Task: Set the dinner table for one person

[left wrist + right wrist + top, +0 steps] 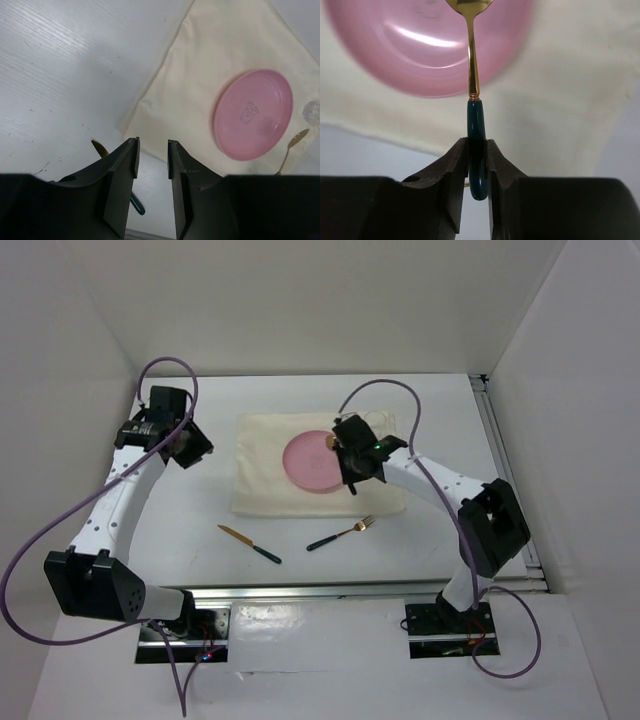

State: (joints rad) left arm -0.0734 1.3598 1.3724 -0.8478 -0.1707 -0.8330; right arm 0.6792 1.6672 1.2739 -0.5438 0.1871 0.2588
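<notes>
The dinner table (180,530) is a white top with metal rails. A cream mat (265,475) lies on it with a pink plate (312,462) in its middle. My right gripper (345,452) is shut on the dark green handle of a gold spoon (476,125). It holds the spoon above the mat (560,100), with the bowl over the plate's (410,50) right edge. My left gripper (152,150) is open and empty, raised over bare table left of the mat (200,75). The plate (253,114) also shows in the left wrist view.
A gold knife with a green handle (250,544) and a matching fork (340,534) lie on the table in front of the mat. The knife (100,148) shows beside my left fingers. A metal rail (505,470) runs along the right edge. White walls close in the sides.
</notes>
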